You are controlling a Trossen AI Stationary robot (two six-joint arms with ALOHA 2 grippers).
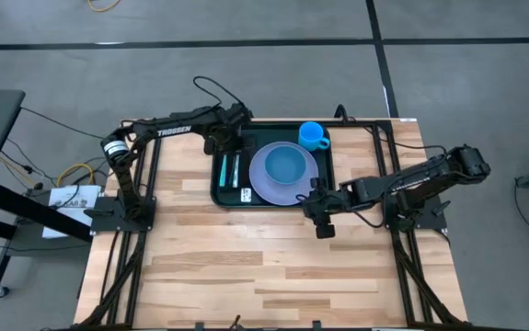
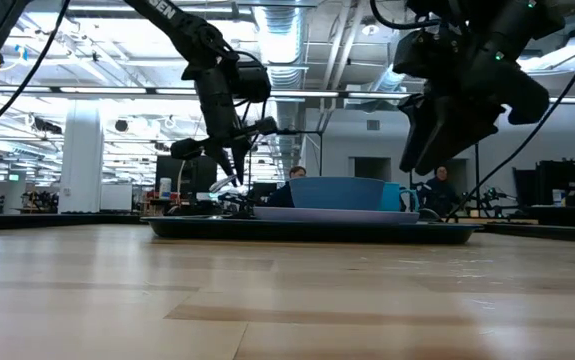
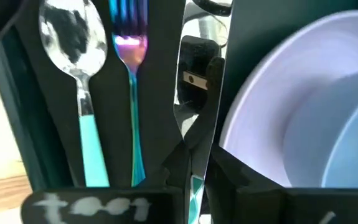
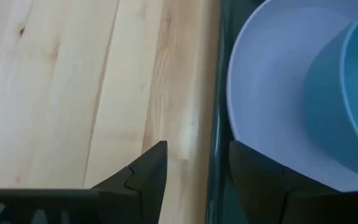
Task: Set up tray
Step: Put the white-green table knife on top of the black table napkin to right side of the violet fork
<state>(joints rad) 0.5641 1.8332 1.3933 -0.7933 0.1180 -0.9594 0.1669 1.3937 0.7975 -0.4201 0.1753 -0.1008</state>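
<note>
The dark tray (image 1: 327, 175) lies at the table's far middle. On it sit a lavender plate (image 1: 262, 184) with a blue bowl (image 1: 285, 165) and a blue cup (image 1: 312, 135) in its far right corner. A spoon (image 3: 73, 43) and a fork (image 3: 129, 50) with teal handles lie on a black napkin (image 3: 160, 74) at its left. My left gripper (image 3: 197, 168) hangs over the tray's far left, shut on a knife (image 3: 194, 112). My right gripper (image 4: 197, 168) is open above the tray's near right rim (image 4: 215, 124). My left gripper pinches the knife between its two fingers where the teal handle (image 3: 195, 186) meets the shiny blade. The fingers point steeply down, across the knife. The blade sticks out past the fingertips, over the strip between the fork and the plate. Whether its tip touches the tray, I cannot tell.
Bare wooden tabletop (image 1: 246, 267) spreads in front of the tray and to its left. A small white item (image 1: 246, 194) lies on the tray near its front edge. Black frame rails (image 1: 402, 248) run along both table sides. People and desks show in the room behind.
</note>
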